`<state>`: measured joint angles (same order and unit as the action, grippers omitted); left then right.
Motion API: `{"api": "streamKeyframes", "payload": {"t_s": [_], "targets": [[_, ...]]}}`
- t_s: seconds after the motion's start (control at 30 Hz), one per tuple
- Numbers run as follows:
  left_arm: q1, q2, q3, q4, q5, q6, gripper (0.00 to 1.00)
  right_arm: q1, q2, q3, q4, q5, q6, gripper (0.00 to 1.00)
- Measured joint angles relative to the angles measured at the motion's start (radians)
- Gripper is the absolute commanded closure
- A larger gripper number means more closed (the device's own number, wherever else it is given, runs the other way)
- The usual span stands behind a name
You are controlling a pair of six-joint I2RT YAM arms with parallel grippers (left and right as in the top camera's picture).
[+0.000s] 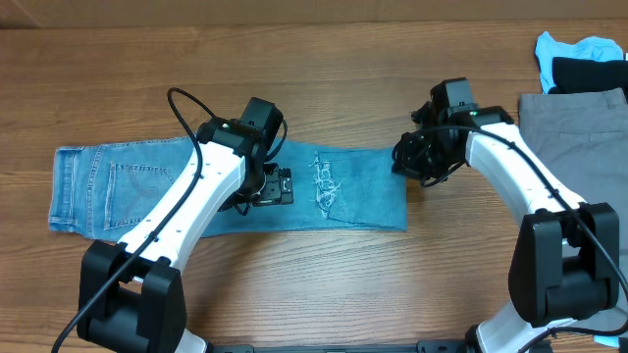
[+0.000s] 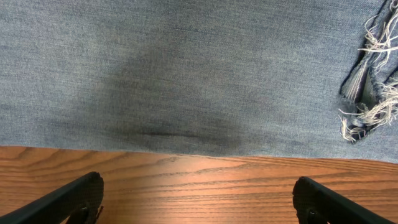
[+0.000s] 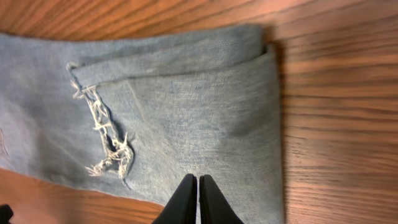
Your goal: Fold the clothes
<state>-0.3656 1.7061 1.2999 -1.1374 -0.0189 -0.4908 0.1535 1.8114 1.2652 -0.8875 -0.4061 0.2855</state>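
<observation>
Our jeans (image 1: 118, 186) lie flat along the tabletop (image 1: 314, 59), waistband leftmost, with the legs doubled back so the frayed hem (image 1: 324, 191) sits mid-length. Our left claw (image 2: 196, 186) hangs spread wide at the near edge, likely ready to pinch there. Our right claw (image 3: 198, 182) is pressed together over the folded end, seemingly gripping nothing, hovering clear of the denim.

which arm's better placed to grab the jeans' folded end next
Probably right: the right end effector, though shut, hangs over the jeans' folded end; the left end effector, open, is mid-length.

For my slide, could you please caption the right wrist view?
Shut fingers over folded jeans, frayed hem showing, on a wooden table.
</observation>
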Motion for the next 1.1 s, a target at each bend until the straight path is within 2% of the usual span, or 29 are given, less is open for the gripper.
{"api": "streamKeyframes", "payload": {"t_s": [0.37, 0.57, 0.77, 0.83, 0.9, 1.0, 1.1], "targets": [[0.0, 0.0, 0.0, -0.024, 0.0, 0.0, 0.0, 0.001, 0.053, -0.153, 0.295, -0.049, -0.022, 0.88], [0.0, 0.0, 0.0, -0.047, 0.0, 0.0, 0.0, -0.019, 0.119, -0.155, 0.342, -0.057, -0.024, 0.88], [0.0, 0.0, 0.0, -0.051, 0.0, 0.0, 0.0, -0.044, 0.119, -0.082, 0.16, -0.027, -0.039, 0.81], [0.0, 0.0, 0.0, -0.051, 0.0, 0.0, 0.0, -0.055, 0.109, -0.027, 0.031, -0.014, -0.051, 0.75], [0.0, 0.0, 0.0, -0.051, 0.0, 0.0, 0.0, -0.057, 0.08, 0.01, -0.072, -0.026, -0.061, 0.75], [0.0, 0.0, 0.0, -0.043, 0.0, 0.0, 0.0, -0.057, 0.034, 0.023, -0.135, -0.065, -0.077, 0.74], [0.0, 0.0, 0.0, -0.04, 0.0, 0.0, 0.0, -0.052, 0.025, 0.001, -0.105, -0.088, -0.093, 0.74]]}}
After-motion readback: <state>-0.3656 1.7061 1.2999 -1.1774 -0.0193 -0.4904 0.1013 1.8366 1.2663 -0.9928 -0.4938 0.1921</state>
